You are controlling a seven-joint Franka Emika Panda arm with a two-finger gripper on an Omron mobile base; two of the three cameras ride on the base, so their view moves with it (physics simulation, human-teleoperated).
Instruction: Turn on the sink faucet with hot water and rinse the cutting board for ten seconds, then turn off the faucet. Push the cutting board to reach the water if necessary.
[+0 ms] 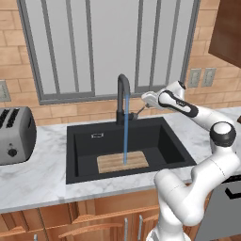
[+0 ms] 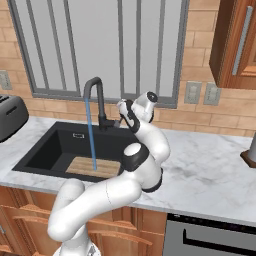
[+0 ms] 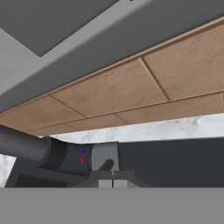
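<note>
Closed gripper (image 1: 144, 109) touching the sink faucet's (image 1: 123, 96) side lever, cutting board (image 1: 122, 162) lying nearer, under the water (image 1: 126, 129).

White marble counter (image 1: 42, 162) carries a black sink (image 1: 82, 132) set into it, with the black faucet (image 1: 122, 101) rising at the far rim. Grey toaster (image 1: 14, 135) stands on the counter's left. Light-wood cutting board (image 1: 122, 162) lies flat on the basin floor.

Base views flank sink (image 1: 80, 155), hand view near faucet (image 3: 52, 155)

Matte-black sink (image 1: 84, 160), striped light-wood cutting board (image 1: 122, 162), white marble counter (image 1: 37, 179).
</note>
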